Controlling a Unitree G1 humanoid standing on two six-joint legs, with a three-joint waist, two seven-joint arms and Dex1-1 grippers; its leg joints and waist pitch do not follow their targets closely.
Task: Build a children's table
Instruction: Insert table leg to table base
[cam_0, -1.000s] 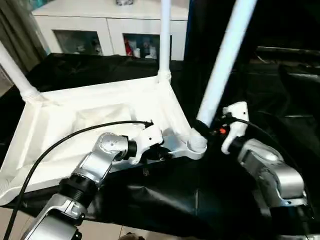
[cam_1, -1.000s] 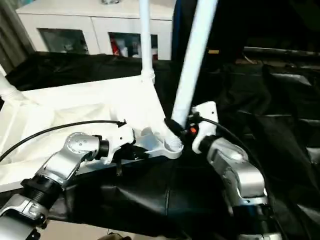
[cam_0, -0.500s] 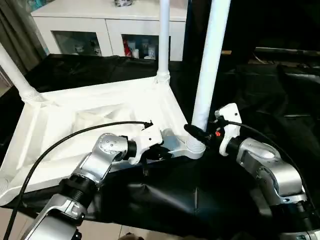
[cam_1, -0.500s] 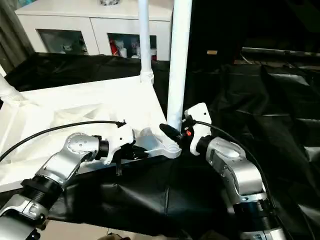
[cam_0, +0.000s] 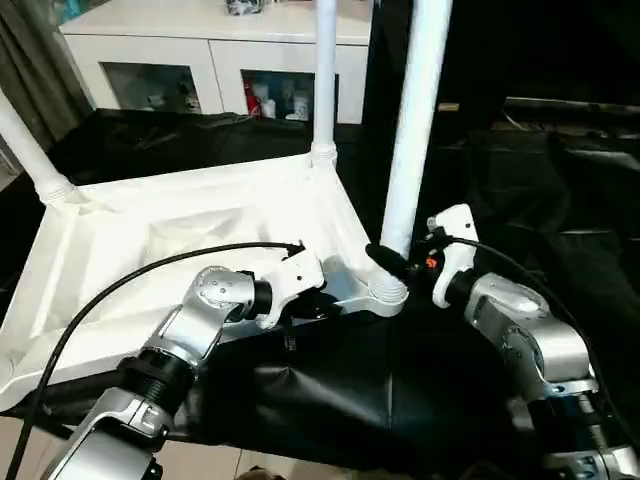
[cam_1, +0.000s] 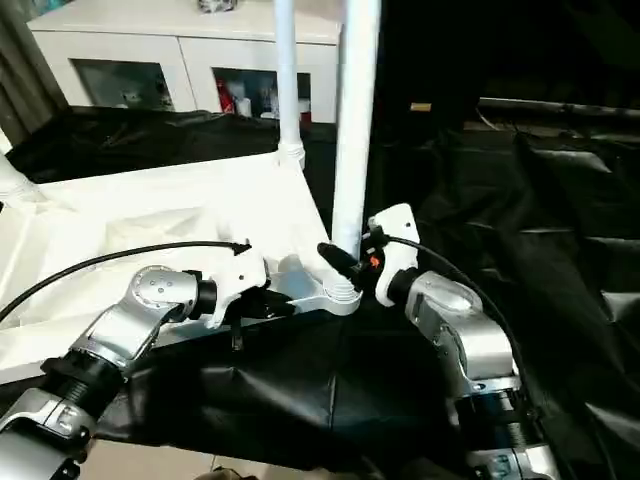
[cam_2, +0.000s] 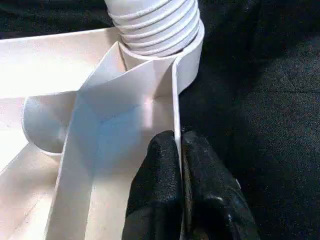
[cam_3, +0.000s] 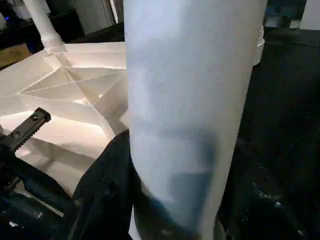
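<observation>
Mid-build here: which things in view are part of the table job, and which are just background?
Job:
- table top, upside down, rim pinched by left end effector
- near leg, held by right end effector
- two more fitted legs

Background:
- white cabinet
- black sheet

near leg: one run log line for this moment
left gripper: shut on tabletop rim | right gripper: gripping near leg | leg: upright in corner socket

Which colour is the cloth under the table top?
Black cloth, shown best in the left eye view.
</observation>
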